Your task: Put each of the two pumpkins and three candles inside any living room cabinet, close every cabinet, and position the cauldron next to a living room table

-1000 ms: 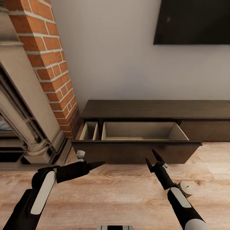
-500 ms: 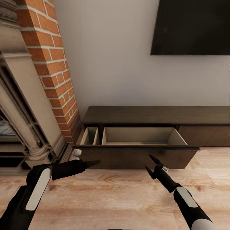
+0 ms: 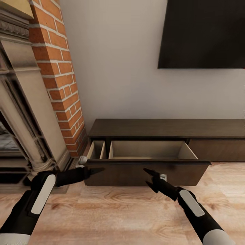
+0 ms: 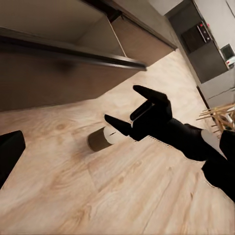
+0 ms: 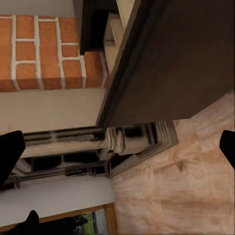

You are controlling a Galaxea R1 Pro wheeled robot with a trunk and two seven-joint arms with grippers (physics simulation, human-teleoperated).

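Right gripper [image 3: 148,177] is spread wide with nothing in it, its arm reaching low toward the open drawer front of the cabinet [image 3: 163,127], while the left gripper [image 3: 97,169] pokes sideways along that drawer front and I honestly can't tell how its fingers sit. The cabinet runs lengthwise along the wall. A candle [image 4: 100,138] lies tipped on its side on the floor [image 3: 115,217] beside the right gripper.

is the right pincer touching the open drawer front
Apart. In the left wrist view the right pincer hangs open over bare floor, with a strip of wood floor between its tips and the drawer front of the cabinet.
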